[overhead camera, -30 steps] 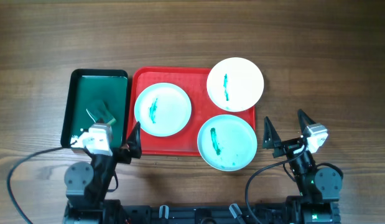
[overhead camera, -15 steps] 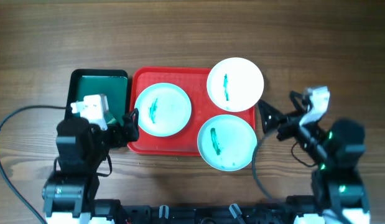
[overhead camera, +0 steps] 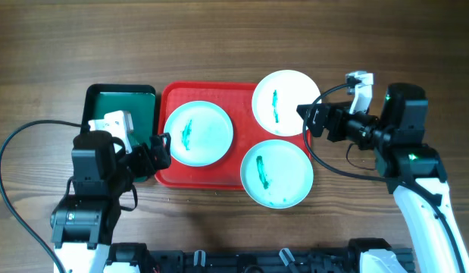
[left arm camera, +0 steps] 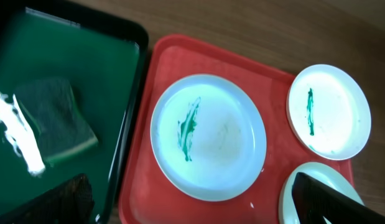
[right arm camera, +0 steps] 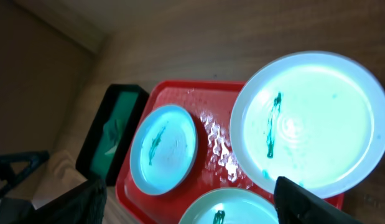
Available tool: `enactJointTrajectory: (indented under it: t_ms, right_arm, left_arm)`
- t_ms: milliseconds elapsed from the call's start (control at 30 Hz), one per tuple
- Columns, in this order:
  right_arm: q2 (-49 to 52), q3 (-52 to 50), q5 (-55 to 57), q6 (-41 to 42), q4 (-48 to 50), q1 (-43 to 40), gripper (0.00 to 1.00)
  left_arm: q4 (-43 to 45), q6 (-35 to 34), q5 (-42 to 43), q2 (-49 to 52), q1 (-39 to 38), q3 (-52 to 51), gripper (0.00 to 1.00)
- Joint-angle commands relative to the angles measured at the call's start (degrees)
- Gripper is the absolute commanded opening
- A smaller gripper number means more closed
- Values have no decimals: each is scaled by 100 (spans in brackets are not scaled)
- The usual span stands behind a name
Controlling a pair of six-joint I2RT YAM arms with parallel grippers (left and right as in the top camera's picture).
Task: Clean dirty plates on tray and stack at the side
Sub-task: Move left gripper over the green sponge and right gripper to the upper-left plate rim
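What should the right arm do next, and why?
Probably ease the right gripper onto the rim of the far right plate and close. Its jaws stand open well above that rim, which overhangs the tray, and the plate bears a green smear.

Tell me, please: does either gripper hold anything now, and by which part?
Nothing is held. The left gripper and the right gripper both stand open with empty jaws; the right one is well above the rim of the far plate.

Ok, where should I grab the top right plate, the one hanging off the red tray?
Pinch the plate by its right-hand rim, coming from the right with the right gripper. It is shallow and lies flat, but that edge overhangs the tray, likely leaving room for a finger underneath.
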Motion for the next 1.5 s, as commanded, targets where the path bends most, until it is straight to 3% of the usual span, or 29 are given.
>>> enactJointTrajectory:
  t_ms: [0, 200, 400, 833, 900, 1167, 1467]
  right_arm:
    - [114, 490, 299, -170, -350, 297, 84]
    - [470, 1502, 2127, -328, -1460, 1174, 79]
    - [1217, 1934, 2625, -20, -1565, 1945, 73]
    - [3292, 2168, 2614, 898, -254, 3248, 47]
    - [3563, 2168, 2625, 1029, -76, 3379, 38]
    - [3895, 2166, 2479, 1333, -13, 3469, 36]
    - [3899, 2164, 2492, 1414, -170, 3469, 37]
  left_arm:
    - [-282, -575, -238, 407, -28, 579, 100]
    - [-1543, -732, -619, 1613, -28, 2118, 97]
    - [-2133, -940, -896, 2186, 52, 3023, 84]
    - [-2717, -1019, -1169, 2804, 723, 3051, 93]
    - [-2712, -1019, -1172, 3014, 723, 3051, 94]
    - [-2341, -1021, -1169, 3364, 723, 3051, 100]
    - [-2726, -1021, -1213, 3364, 721, 3051, 100]
